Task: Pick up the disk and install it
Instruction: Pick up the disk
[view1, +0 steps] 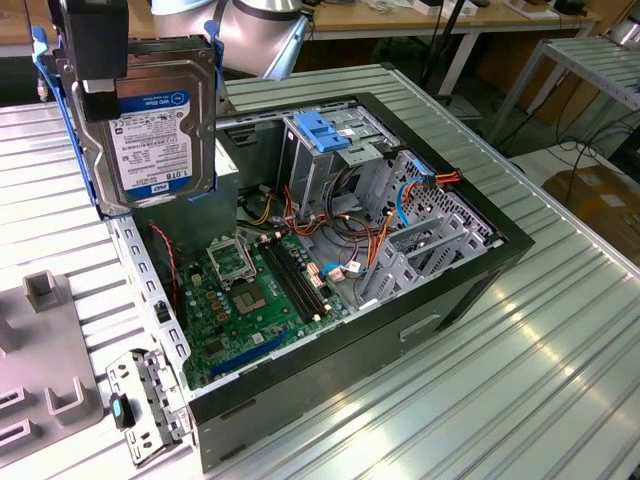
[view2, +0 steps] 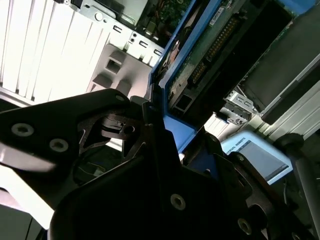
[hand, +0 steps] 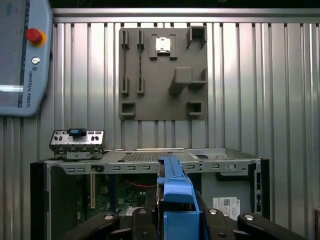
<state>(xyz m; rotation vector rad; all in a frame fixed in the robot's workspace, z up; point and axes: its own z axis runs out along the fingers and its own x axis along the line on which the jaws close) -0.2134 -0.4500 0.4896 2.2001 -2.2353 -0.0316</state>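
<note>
You have the disk (view1: 160, 120) off the counter (view1: 520, 400) and in the air, hanging above the open computer case (view1: 400, 330) over the case's far corner on the exterior view's left. It hangs roughly upright, its white label with the blue band turned toward the exterior camera. The jaws are closed on the disk, gripping it at its upper end by the blue plastic rail frame. In the first wrist view that blue frame (hand: 177, 200) stands edge-on, pinched between the two black sides of the jaws, with the case directly beyond it. In the second wrist view you see the disk's green circuit-board side (view2: 210, 55) running away from the jaws. Inside the case, the metal drive cage with its blue bracket (view1: 325, 130) sits toward the far side, and the green motherboard (view1: 250, 290) lies on the case floor. Just outside the case's near corner a small metal bracket (view1: 140, 405) lies on the counter. To the left of the case in the exterior view a grey fixture plate (hand: 160, 75) lies flat on the counter.
</note>
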